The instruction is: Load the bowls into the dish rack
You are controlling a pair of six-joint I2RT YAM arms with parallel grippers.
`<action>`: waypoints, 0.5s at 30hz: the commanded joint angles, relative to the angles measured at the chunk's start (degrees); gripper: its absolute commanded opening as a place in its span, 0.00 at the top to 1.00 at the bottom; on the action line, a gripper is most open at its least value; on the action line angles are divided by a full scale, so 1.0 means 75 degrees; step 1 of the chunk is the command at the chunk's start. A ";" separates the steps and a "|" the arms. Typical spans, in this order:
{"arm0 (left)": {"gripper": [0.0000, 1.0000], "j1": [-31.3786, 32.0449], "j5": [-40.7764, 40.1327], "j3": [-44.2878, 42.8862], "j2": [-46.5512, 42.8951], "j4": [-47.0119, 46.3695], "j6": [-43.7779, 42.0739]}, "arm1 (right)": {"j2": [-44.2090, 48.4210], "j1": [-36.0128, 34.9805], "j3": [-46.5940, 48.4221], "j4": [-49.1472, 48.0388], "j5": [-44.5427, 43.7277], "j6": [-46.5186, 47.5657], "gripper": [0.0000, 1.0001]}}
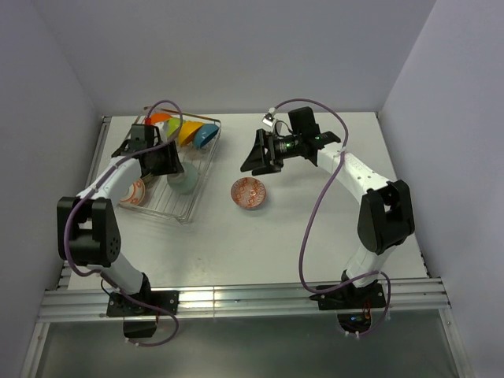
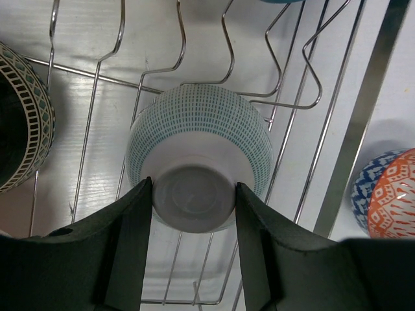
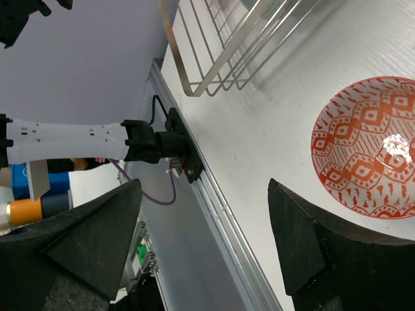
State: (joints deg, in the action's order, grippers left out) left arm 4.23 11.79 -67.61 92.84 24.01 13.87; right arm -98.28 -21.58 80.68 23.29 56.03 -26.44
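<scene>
The silver wire dish rack [image 1: 201,177] stands at the left. Orange [image 1: 161,118], yellow [image 1: 189,132] and blue [image 1: 206,137] bowls stand on edge at its back. My left gripper [image 1: 175,164] is over the rack, shut on the white foot of a pale teal bowl [image 2: 198,139] that lies among the tines [image 1: 187,179]. A red-patterned bowl [image 1: 134,191] sits at the rack's near left corner. Another red-patterned bowl [image 1: 250,194] sits upright on the table, also in the right wrist view [image 3: 369,149]. My right gripper [image 1: 257,161] hangs open and empty behind it [image 3: 204,240].
In the left wrist view a dark bowl with a patterned outside [image 2: 23,123] lies left of the held bowl, and an orange and blue patterned bowl [image 2: 392,194] lies past the rack's flat rail [image 2: 356,129]. The rack's corner [image 3: 214,58] shows in the right wrist view.
</scene>
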 commanded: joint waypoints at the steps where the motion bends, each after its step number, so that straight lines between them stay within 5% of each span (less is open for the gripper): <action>1: 1.00 0.0162 -0.0364 -0.0524 0.0090 -0.0119 -0.0232 | 0.0260 0.0065 0.0094 0.0211 -0.0111 0.0372 0.14; 15: 0.97 0.0455 -0.0307 -0.1180 0.0969 0.0396 -0.0173 | 0.0284 0.0065 -0.0035 0.0762 -0.1001 0.1075 0.14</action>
State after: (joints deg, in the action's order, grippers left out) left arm 6.68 9.10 -73.82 98.72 28.47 12.75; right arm -98.28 -21.58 80.55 27.92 51.00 -20.91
